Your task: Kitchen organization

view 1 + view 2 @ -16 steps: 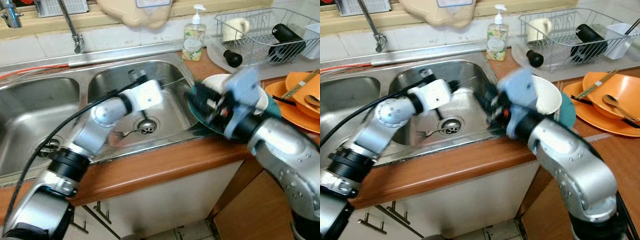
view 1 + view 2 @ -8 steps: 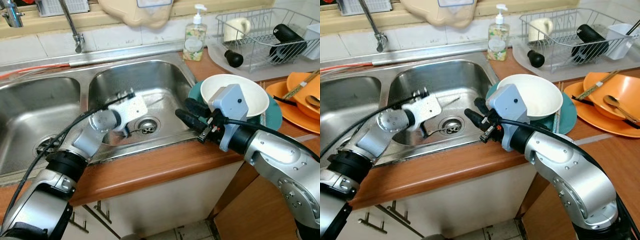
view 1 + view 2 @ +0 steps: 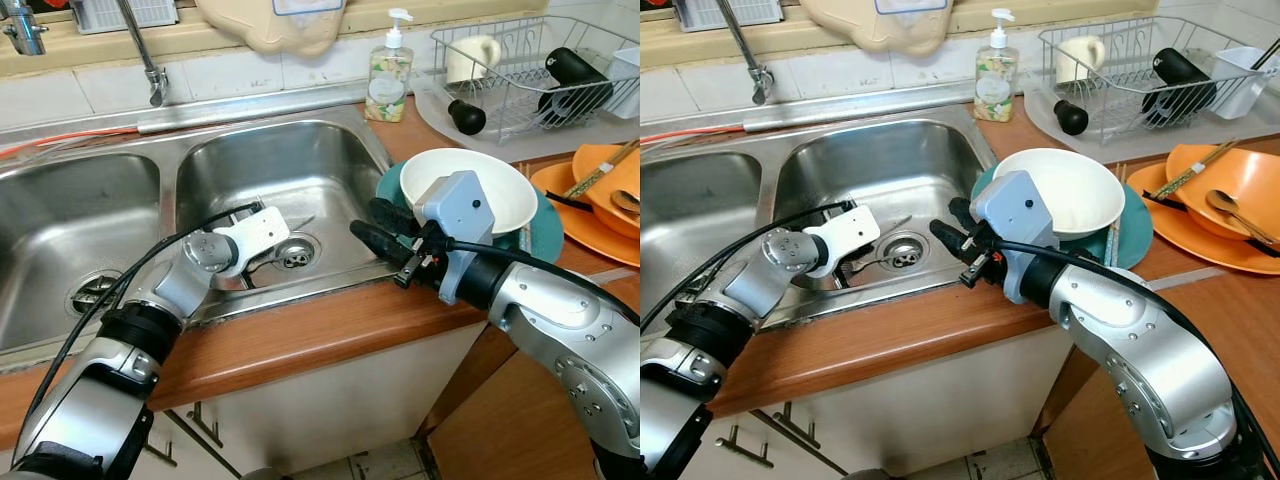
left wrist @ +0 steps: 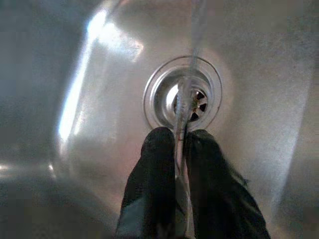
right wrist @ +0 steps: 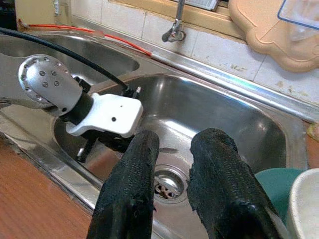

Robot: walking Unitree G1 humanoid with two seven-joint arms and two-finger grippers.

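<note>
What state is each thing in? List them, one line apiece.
Left gripper: down in the sink basin, shut on the fork.
Fork: pinched, lying over the drain.
Right gripper: open, empty, above the sink edge.
White bowl: upright, empty, on a teal plate.
Faucet: off.

Wooden tabletop (image 3: 330, 335), reddish-brown, runs along front edge and continues at right. Steel double sink (image 3: 150, 130) set into it; right basin drain (image 3: 904, 250) visible, steel reflective w/ bright glare patches. Wall behind: pale tiles (image 3: 240, 70), light grout. Sill (image 3: 970, 15) above tiles, tan. Tap (image 3: 150, 70) mounted behind sink, between basins. Orange-red line (image 3: 60, 145) lies along sink back edge at left. Below tabletop: white cupboard front (image 3: 340, 405), metal handles (image 3: 740, 445) at lower left. Wood panel (image 3: 500, 420) at lower right. Floor tile (image 3: 380, 465) glimpsed at bottom. Lighting even, no hard shadows.
</note>
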